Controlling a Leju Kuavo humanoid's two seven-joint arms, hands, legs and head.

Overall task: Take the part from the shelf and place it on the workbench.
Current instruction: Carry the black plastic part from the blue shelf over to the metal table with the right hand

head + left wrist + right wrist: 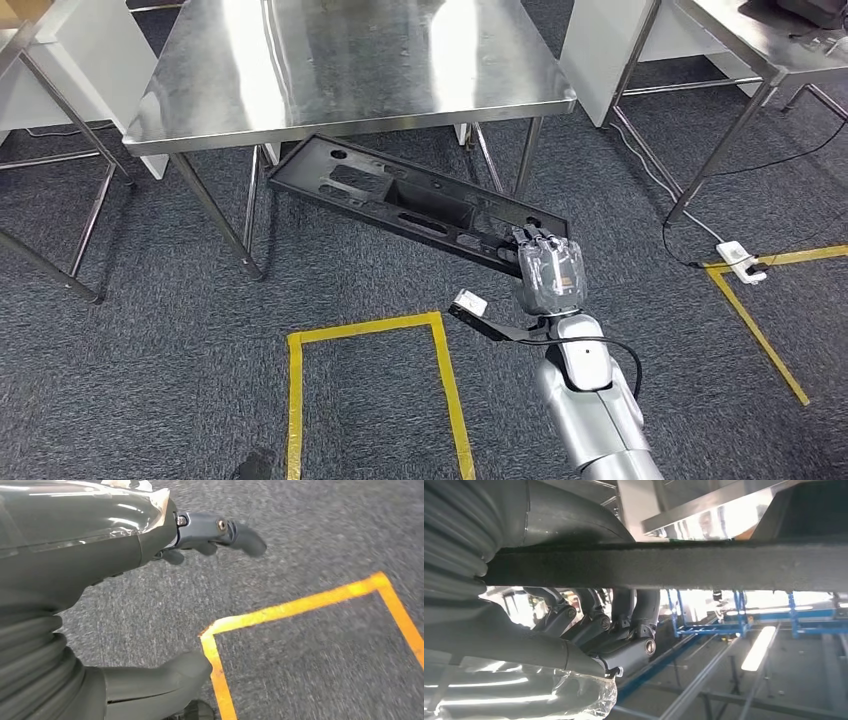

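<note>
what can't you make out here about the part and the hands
- Right hand: in the head view its cover hides how the thumb sits under the black part.
- Black part, right wrist view: one edge shows; the frame crops the rest.
- Left hand: floor blurred, fingers cut off by its cover.

No text, label, brand, number or sign can be read on anything here.

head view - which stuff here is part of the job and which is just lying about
Part of the job:
- black part, held at one end by the right hand
- steel workbench, with the part's far end at its front edge

Just lying about:
- yellow floor tape
- white power strip and its cable
- second steel table on the right
- left hand, holding nothing
</note>
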